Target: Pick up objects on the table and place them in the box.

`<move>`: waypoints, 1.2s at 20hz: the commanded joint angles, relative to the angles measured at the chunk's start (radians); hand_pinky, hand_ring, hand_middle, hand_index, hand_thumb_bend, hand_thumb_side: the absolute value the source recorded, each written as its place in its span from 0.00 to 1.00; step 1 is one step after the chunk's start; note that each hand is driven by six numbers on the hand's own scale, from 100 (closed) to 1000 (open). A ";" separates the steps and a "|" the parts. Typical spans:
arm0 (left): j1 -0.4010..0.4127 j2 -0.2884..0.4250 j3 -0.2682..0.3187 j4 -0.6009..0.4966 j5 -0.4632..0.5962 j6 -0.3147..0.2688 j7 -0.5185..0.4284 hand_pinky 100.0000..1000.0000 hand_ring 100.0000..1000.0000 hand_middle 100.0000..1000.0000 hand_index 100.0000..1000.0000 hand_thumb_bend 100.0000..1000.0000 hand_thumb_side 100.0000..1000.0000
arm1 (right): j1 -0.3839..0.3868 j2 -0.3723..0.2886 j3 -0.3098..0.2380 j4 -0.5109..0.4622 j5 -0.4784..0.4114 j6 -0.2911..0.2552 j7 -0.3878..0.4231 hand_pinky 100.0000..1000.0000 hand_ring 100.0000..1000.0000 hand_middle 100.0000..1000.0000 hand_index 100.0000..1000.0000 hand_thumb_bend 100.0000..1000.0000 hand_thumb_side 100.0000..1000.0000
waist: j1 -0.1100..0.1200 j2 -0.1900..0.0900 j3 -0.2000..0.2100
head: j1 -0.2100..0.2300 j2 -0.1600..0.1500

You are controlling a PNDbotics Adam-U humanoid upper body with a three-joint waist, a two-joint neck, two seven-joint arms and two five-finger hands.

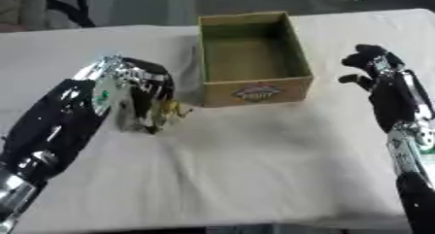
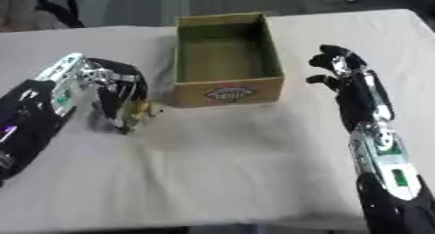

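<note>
Cardboard box (image 1: 255, 91) stands open, its printed side facing you. Just left of its near corner, your left hand (image 1: 146, 99) curls down around a small yellowish thing (image 1: 174, 109). Right of the box, your right hand (image 2: 336, 68) hangs, fingers curled on nothing.

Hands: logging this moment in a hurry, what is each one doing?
Left hand: fingers curled down around a small yellowish thing on the table.
Right hand: curled, holding nothing.
</note>
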 commanded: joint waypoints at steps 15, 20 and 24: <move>-0.040 0.038 0.032 -0.056 0.053 -0.005 -0.074 0.16 0.09 0.12 0.29 0.41 0.12 | -0.016 -0.010 -0.001 -0.007 -0.008 -0.004 0.004 0.52 0.72 0.57 0.72 0.00 0.52 | -0.006 -0.013 0.003 | -0.008 0.006; -0.055 0.058 0.043 -0.100 0.098 0.019 -0.078 0.15 0.07 0.09 0.26 0.38 0.13 | -0.016 -0.010 -0.001 -0.007 -0.008 -0.004 0.004 0.52 0.72 0.57 0.72 0.00 0.52 | -0.007 -0.015 0.003 | -0.009 0.006; -0.069 0.073 0.055 -0.125 0.114 0.044 -0.069 0.14 0.03 0.05 0.21 0.35 0.14 | -0.015 -0.010 -0.001 -0.006 -0.008 -0.004 0.003 0.52 0.72 0.57 0.72 0.00 0.52 | -0.008 -0.017 0.001 | -0.009 0.006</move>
